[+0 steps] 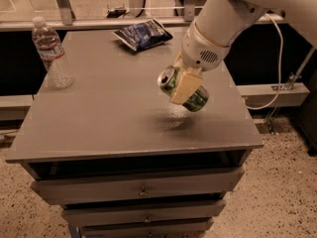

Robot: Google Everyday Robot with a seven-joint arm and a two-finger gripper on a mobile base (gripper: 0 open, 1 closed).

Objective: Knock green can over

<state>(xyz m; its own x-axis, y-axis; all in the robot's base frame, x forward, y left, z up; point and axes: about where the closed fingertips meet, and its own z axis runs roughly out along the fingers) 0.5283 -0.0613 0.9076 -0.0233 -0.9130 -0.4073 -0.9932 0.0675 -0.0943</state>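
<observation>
Grey bench (99,128) below, and over its right half the pincer (186,87) pinches the green can (199,100) clear of the top, tipped almost sideways, likely so it lands lying down.

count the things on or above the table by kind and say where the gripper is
Cans: 1, the green can, tilted, held above the table.
Bottles: 1, the water bottle, standing on it.
Bags: 1, the blue snack bag, lying on it.
Total: 3.
The gripper, jaws shut on the green can, hangs over the table.
</observation>
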